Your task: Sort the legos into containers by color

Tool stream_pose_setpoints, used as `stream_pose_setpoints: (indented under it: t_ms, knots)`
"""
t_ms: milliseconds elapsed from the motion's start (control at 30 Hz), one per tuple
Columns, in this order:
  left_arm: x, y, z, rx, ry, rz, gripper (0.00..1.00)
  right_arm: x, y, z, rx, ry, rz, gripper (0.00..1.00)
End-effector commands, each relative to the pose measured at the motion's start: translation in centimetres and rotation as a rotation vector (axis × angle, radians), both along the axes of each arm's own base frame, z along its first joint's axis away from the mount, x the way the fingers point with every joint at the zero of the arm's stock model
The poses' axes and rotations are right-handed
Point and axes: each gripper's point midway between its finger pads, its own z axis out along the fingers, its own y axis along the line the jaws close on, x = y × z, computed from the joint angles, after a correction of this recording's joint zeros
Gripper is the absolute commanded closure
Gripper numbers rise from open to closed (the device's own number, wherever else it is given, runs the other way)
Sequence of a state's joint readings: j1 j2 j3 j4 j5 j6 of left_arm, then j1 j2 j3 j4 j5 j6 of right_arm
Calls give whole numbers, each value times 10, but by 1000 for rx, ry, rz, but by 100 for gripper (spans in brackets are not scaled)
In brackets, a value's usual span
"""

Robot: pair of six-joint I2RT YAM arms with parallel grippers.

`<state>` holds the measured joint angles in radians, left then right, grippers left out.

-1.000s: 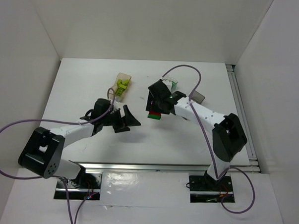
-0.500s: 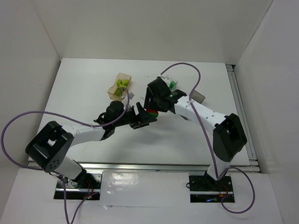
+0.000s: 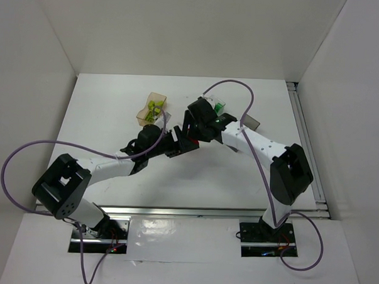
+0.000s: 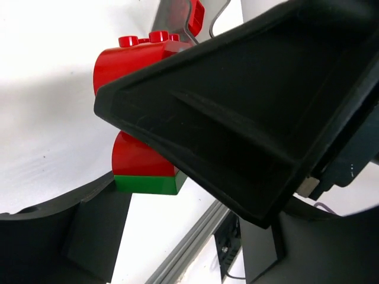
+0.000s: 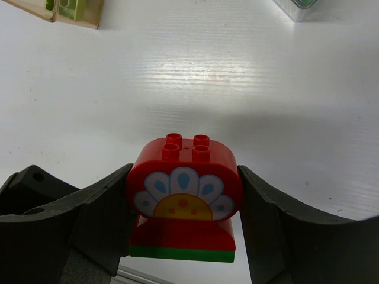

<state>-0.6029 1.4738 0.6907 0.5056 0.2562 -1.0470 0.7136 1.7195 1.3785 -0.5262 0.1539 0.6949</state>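
Note:
My right gripper (image 5: 183, 198) is shut on a stack of legos (image 5: 183, 177) held above the table: a red rounded brick with a flower print, a red piece under it and a thin green plate (image 5: 180, 254) at the bottom. In the left wrist view the same stack (image 4: 139, 157) hangs just past my left gripper (image 4: 189, 225). That gripper is open: its left finger (image 4: 65, 236) is beside the green plate (image 4: 147, 184) and the other stands well apart. From above, both grippers (image 3: 179, 143) (image 3: 191, 133) meet at mid-table. An amber container (image 3: 152, 110) holds lime legos.
A clear container (image 3: 217, 107) with a green brick stands behind the right arm, and a smoky grey one (image 3: 252, 124) sits to its right. White walls close in the table on three sides. A metal rail (image 3: 305, 147) runs along the right edge.
My left arm has swung right and forward until its gripper reaches the stack, and its jaws have narrowed. The right gripper has kept its hold and barely shifted.

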Motion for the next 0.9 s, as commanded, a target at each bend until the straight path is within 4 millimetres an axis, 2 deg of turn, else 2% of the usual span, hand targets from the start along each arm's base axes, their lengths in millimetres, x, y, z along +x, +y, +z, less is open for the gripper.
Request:
stream_pose_setpoints:
  t_ms: [0, 67, 133, 300, 367, 400, 600, 667, 733, 800, 867]
  knots:
    - [18, 3, 21, 7, -99, 51, 24, -2, 11, 21, 83, -27, 31, 56]
    - [22, 6, 26, 8, -113, 80, 24, -5, 11, 22, 88, -23, 37, 56]
    - [20, 10, 20, 32, -106, 89, 24, -5, 14, 23, 106, -22, 36, 56]
    - [27, 23, 11, 76, -93, 165, 32, -6, 15, 21, 117, -13, 36, 56]
    - [29, 29, 13, 90, -95, 200, 32, -6, 15, 21, 117, -13, 36, 56]
    - [26, 31, 6, 105, -77, 199, 32, -6, 15, 25, 123, -20, 36, 56]
    - [30, 34, 2, 137, -68, 220, 17, -9, 18, 25, 134, -10, 50, 56]
    - [32, 35, 3, 157, -63, 224, 7, -10, 16, 24, 128, -3, 50, 56]
    - [34, 37, 3, 161, -65, 235, 3, -10, 16, 24, 128, -3, 50, 56]
    - [34, 39, 1, 177, -65, 239, 2, -10, 16, 24, 128, -3, 50, 56]
    - [35, 41, 0, 186, -73, 246, 6, -10, 16, 24, 128, -3, 50, 56]
